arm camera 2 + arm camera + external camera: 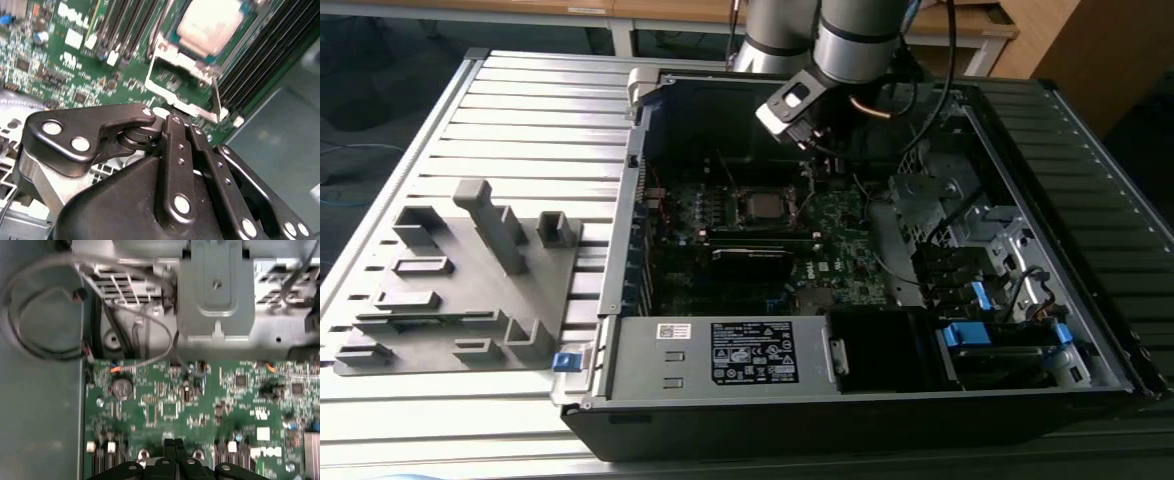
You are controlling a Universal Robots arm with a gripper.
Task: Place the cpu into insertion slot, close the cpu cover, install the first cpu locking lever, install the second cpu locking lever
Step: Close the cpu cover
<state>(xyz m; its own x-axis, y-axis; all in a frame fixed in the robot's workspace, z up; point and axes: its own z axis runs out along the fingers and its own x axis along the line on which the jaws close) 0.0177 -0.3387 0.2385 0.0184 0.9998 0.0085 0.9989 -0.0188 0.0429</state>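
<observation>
Exterior view, setting: An open black tower computer case (pixel 854 400) is seen lying on a slatted grey metal counter (pixel 520 110), with a grey moulded parts fixture (pixel 454 280) at the exterior view's left.
Exterior view, claw: The black claw (pixel 817 148) is held inside the case, above the board and near the socket.
Exterior view, cpu: The small flat square cpu with the dull silver-grey top (pixel 767 206) is seen lying in the socket.
Second wrist view, cover: The thin silvery square-frame cpu cover (pixel 185 107) is swung open beside the cpu (pixel 210 25), and green board is seen through its opening.
Second wrist view, claw state: The claw (pixel 182 125) is pressed narrow, fingers together, with nothing held. Its tips are just beside the cover's edge; contact cannot be confirmed.
First wrist view: The claw tips (pixel 175 445) are seen together over the green motherboard (pixel 200 405), near thin loose cables (pixel 150 355).
Risk, slip: The thin cover edge could be lost by the closed tips, and the board components could be struck.
Risk, seating: If the cpu is not fully seated, it could be jammed when the cover is brought down.
Risk, snag: The cables could be caught by the arm.
</observation>
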